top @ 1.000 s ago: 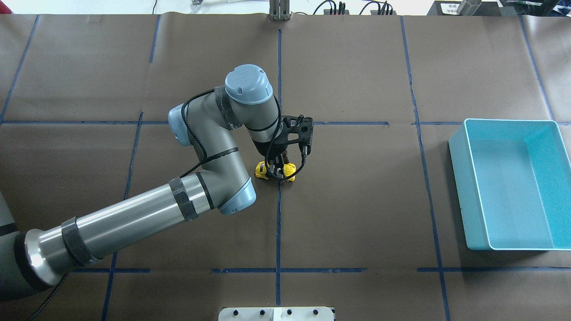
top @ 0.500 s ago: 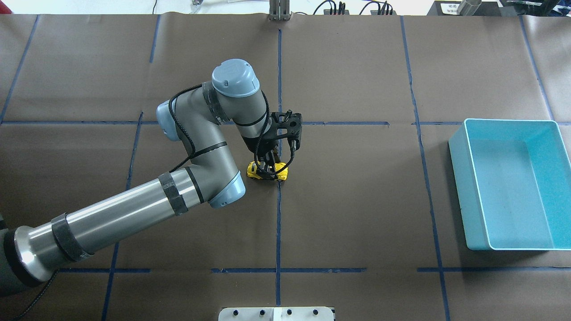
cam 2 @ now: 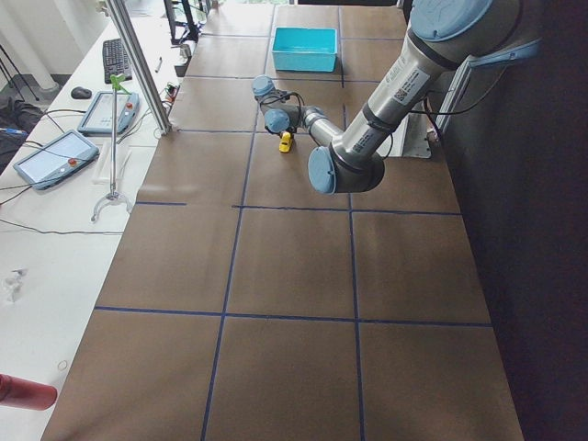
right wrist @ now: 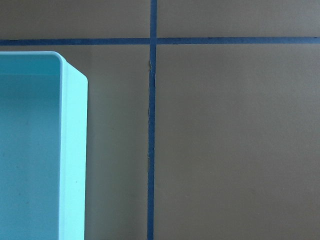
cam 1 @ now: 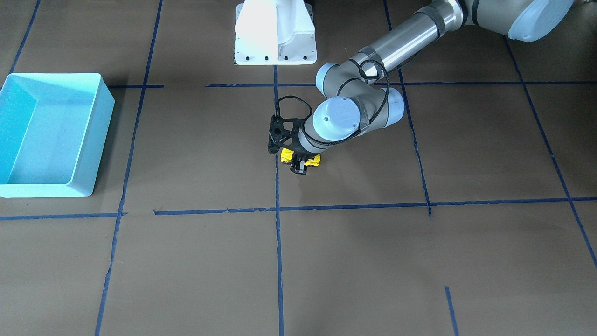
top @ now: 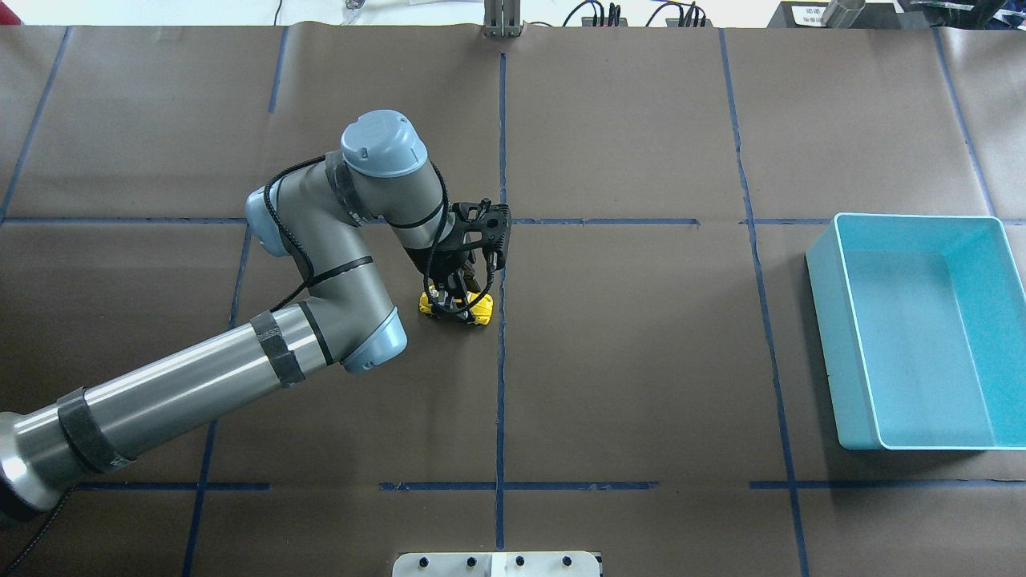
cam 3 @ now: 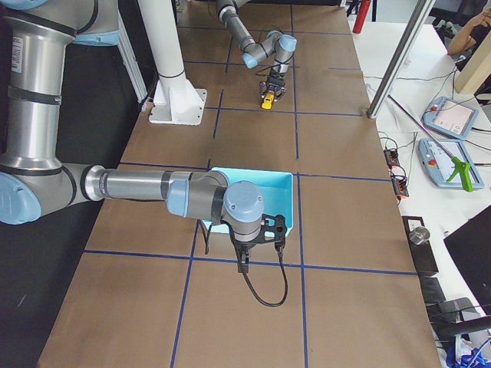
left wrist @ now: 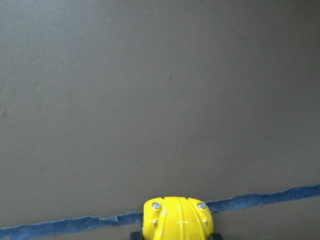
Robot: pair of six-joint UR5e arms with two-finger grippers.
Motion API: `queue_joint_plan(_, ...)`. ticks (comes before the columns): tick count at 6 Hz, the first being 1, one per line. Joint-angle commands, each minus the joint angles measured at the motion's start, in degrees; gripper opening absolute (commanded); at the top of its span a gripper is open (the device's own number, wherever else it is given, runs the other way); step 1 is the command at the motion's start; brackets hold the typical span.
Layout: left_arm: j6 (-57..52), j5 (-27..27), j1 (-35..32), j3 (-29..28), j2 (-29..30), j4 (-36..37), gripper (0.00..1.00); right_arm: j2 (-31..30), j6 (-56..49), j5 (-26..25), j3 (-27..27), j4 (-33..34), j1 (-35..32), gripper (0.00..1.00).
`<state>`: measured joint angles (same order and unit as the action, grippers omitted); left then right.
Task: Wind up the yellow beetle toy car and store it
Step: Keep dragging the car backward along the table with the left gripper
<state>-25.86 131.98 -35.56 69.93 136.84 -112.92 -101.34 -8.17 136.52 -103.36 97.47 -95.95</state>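
Here the left pincer (top: 455, 306) is clamped on the yellow beetle toy car (top: 483, 305) amid open worktop (top: 641, 377), turquoise bin (top: 824, 336) well right; the right pincer (cam 3: 243, 265), I cannot tell.

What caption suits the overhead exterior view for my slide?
Left gripper grips the yellow beetle toy car on the table; turquoise bin stands far right.
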Motion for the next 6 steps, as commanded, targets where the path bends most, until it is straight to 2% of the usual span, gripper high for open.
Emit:
queue_joint_plan(1, -0.33, 0.03, -0.38, 2.40, -2.80, -0.37, 0.00, 0.00, 0.00, 0.06, 0.00, 0.00, -0.03, 1.00)
queue_joint_plan(2, -0.41, 0.03, -0.39, 2.67, -3.33, -0.46, 0.00, 0.00, 0.00, 0.15, 0.00, 0.00, 0.06, 1.00)
queue_joint_plan(3, -0.76, -0.05, -0.30, 2.59, -3.34, -0.55, 0.10, 0.00, 0.00, 0.15, 0.00, 0.00, 0.06, 1.00)
queue_joint_plan(4, -1.12, -0.14, -0.12, 2.58, -3.60, -0.98, 0.99, 0.00, 0.00, 0.15, 0.00, 0.00, -0.03, 1.00)
queue_joint_plan(6, -1.21, -0.23, -0.21, 2.58, -3.69, -0.99, 1.00, 0.00, 0.00, 0.15, 0.00, 0.00, 0.06, 1.00)
